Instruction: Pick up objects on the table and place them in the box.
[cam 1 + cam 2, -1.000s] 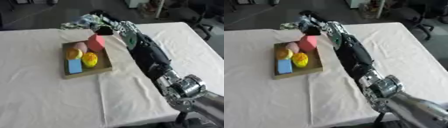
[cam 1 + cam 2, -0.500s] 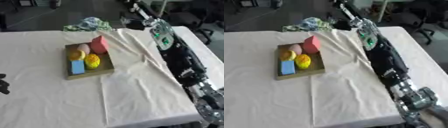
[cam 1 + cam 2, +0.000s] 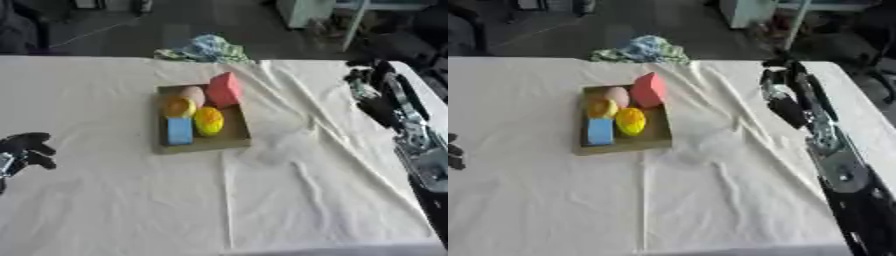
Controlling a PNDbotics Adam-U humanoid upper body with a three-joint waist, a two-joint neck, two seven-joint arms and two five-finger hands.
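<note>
Right hand [image 3: 779, 87]: empty, above tabletop [image 3: 105, 200]; finger spread unclear.
Left hand [image 3: 24, 150]: open, holding nothing, left edge, partly cropped.
Box [image 3: 229, 142]: mid-tabletop, five objects inside, perhaps toys.

A matt, creased cream cloth [image 3: 289, 200] covers the table edge to edge. The box [image 3: 229, 142] looks like plain brown cardboard, dull and unprinted. Inside it, the red block [image 3: 224, 89] and blue block [image 3: 179, 130] look smooth and matt, the yellow piece [image 3: 208, 121] slightly glossy. At the far edge lies a crumpled patterned fabric [image 3: 204, 50]. The right arm [image 3: 833, 155] shows black casing with silvery metal joints.
</note>
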